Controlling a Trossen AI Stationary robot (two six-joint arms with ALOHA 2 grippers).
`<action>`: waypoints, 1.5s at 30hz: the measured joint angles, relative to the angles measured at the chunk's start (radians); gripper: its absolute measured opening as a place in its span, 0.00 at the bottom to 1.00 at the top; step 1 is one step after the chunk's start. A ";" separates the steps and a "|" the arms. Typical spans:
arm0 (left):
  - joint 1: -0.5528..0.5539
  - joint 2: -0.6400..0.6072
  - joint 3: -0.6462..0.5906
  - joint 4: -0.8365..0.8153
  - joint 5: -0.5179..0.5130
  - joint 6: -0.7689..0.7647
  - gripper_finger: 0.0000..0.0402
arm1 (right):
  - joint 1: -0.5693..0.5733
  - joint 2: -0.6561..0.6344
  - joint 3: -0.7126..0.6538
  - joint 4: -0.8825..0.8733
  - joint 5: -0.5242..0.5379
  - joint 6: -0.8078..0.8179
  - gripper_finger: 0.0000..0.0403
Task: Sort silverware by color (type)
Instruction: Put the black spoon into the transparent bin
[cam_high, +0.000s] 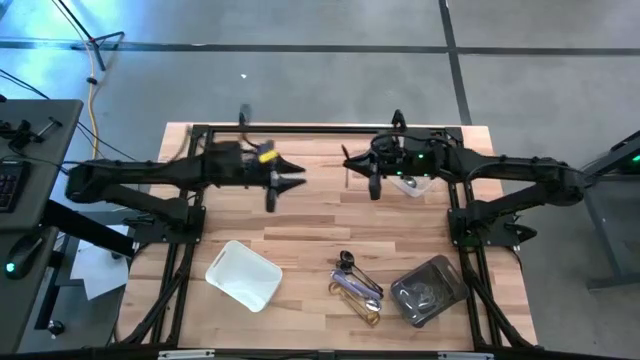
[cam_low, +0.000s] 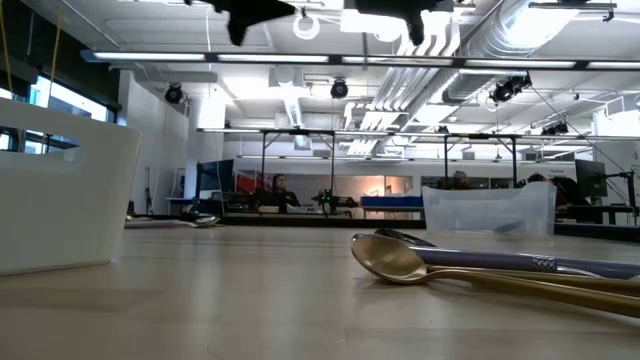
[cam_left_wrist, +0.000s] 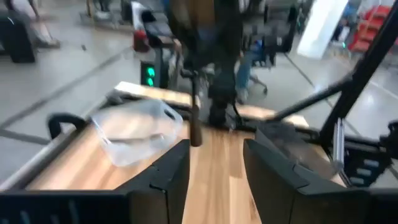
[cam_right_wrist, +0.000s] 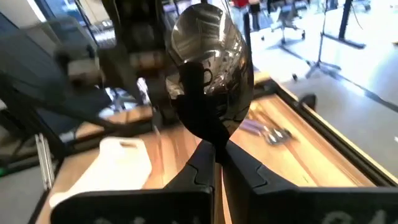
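Observation:
My right gripper (cam_high: 346, 160) (cam_right_wrist: 216, 163) is above the table's far middle, shut on a dark, mirror-shiny spoon (cam_right_wrist: 208, 68). My left gripper (cam_high: 300, 173) (cam_left_wrist: 215, 163) faces it from the left, open, with nothing between its fingers. In the left wrist view the spoon's handle (cam_left_wrist: 195, 121) hangs a little ahead of those fingers. More silverware (cam_high: 358, 286), gold and silver, lies in a loose pile at the near middle of the table. In the low view a gold spoon (cam_low: 392, 258) rests on its bowl. My right gripper pinches the spoon's neck (cam_right_wrist: 214, 144), just under the bowl, between its two fingers. The fingers come in about level from the table's right and lie across the spoon. The spoon stands roughly upright, bowl up, lifted clear of the table.
A white tray (cam_high: 243, 274) stands at the near left. At the near right is a dark grey tray (cam_high: 428, 290) with paler pieces in it, and a clear tray (cam_high: 410, 184) (cam_left_wrist: 134, 130) sits under my right arm at the far right. Black frame rails (cam_high: 330, 128) edge the table.

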 joint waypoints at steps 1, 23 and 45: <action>0.007 -0.033 -0.012 0.008 -0.001 0.002 0.35 | -0.004 -0.019 0.000 -0.028 0.000 -0.003 0.00; 0.027 -0.319 -0.268 0.163 -0.031 -0.162 0.35 | 0.029 -0.269 -0.307 0.153 0.010 0.001 0.00; 0.027 -0.319 -0.268 0.164 -0.031 -0.163 0.35 | 0.029 -0.268 -0.307 0.154 -0.019 -0.022 0.00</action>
